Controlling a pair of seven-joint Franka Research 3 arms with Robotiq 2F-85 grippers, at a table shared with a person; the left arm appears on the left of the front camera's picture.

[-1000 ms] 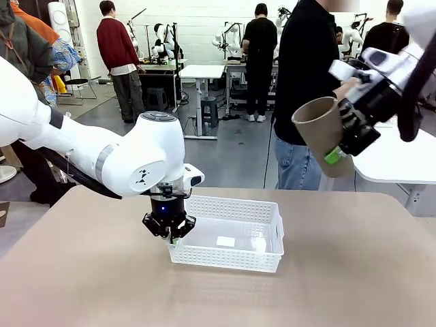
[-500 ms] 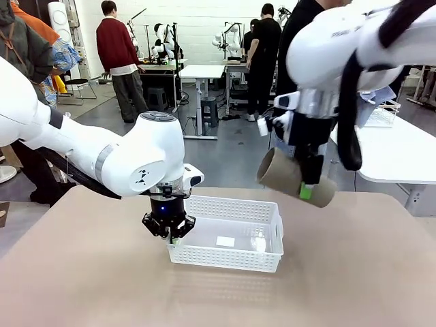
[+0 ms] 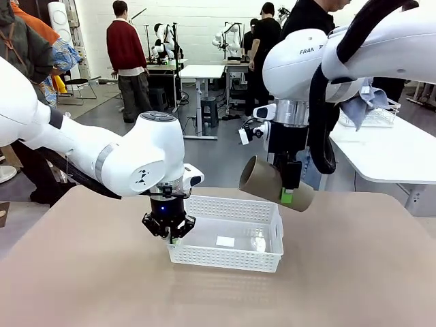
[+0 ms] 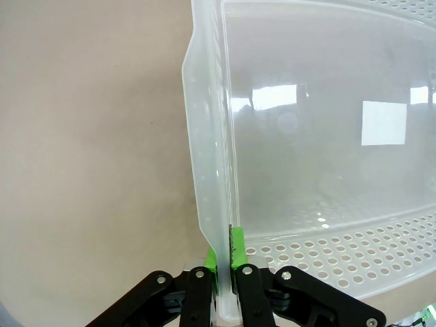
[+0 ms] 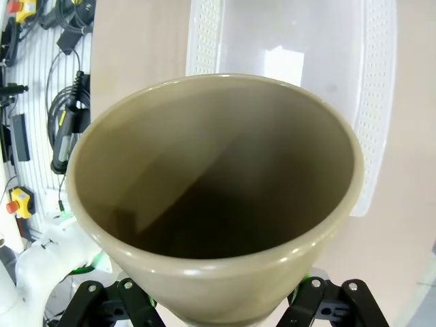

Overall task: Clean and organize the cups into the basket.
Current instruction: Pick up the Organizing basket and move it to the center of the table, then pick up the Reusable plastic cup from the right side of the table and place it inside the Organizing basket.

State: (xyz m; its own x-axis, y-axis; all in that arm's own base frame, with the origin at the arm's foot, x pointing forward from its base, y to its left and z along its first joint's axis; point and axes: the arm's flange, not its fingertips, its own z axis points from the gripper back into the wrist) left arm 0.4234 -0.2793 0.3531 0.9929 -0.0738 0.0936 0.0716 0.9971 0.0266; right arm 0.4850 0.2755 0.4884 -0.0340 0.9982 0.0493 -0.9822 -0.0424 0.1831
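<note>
Item: tan cup (image 3: 262,178), pinched sideways in right tool (image 3: 289,193), above basket (image 3: 228,257). Left tool (image 3: 170,230) clamped on basket rim. Risk: cup clips far wall on descent, slips, rolls across desk (image 3: 354,272).

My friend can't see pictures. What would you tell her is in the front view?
The right arm's fingers hold a tan cup tipped sideways in the air over the far edge of a white basket. The left arm's fingers pinch the basket's near left corner on a tan table, with people standing far behind.
</note>
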